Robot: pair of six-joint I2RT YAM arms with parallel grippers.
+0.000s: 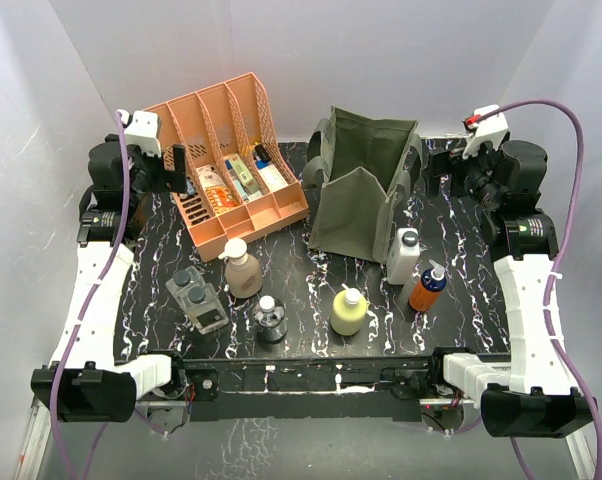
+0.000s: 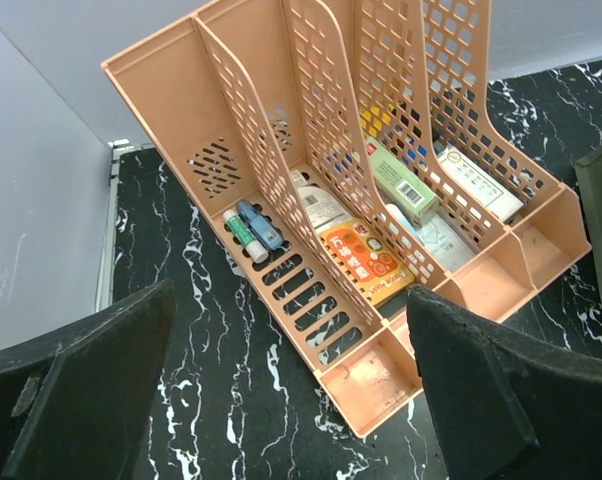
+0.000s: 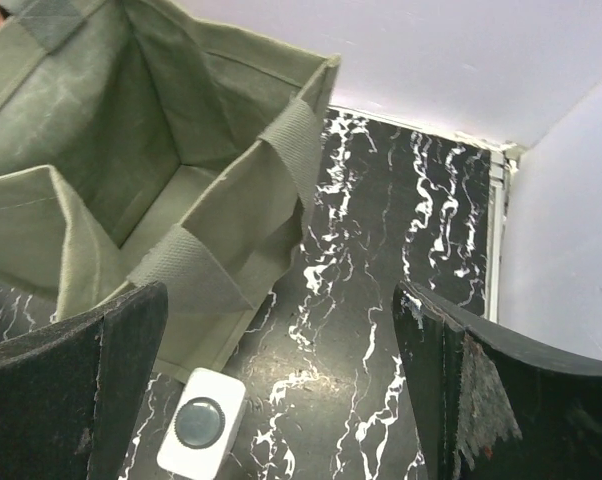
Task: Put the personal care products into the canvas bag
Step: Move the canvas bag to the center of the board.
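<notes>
Canvas bag (image 1: 361,190) stood upright, mouth up; white bottle (image 1: 402,255) upright at its 5 o'clock. Left hand (image 2: 291,390), right hand (image 3: 281,380) spread wide, nothing gripped.

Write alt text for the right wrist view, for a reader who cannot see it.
An open olive canvas bag seen from above, nothing visible inside, standing on a black marbled table. A white bottle stands beside it; the right gripper's dark fingers, wide open, frame the lower corners.
</notes>
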